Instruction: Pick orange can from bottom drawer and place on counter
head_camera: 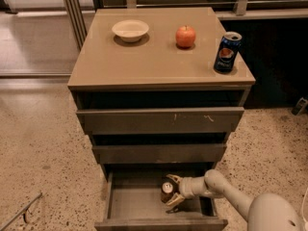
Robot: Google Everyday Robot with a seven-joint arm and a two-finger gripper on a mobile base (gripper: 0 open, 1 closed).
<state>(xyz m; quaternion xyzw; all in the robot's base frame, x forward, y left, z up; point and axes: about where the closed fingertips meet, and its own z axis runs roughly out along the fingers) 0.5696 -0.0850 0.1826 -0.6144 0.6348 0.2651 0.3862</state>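
straddling orange can [167,192], tool [170,193], inside bottom drawer [130,202]

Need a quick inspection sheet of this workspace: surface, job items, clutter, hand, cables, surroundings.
Surface: counter, glossy tan, flat.
Job's things: orange can stands upright in the bottom drawer, which is pulled open; can not yet on the counter.
Clutter: white bowl, red apple and blue Pepsi can on the counter, toward its back and right edge.
Hand: hand is inside the bottom drawer, open, one finger on each side of the orange can; contact cannot be told.
Cables: nothing seen.
Surroundings: speckled floor; two upper drawers above the open one.
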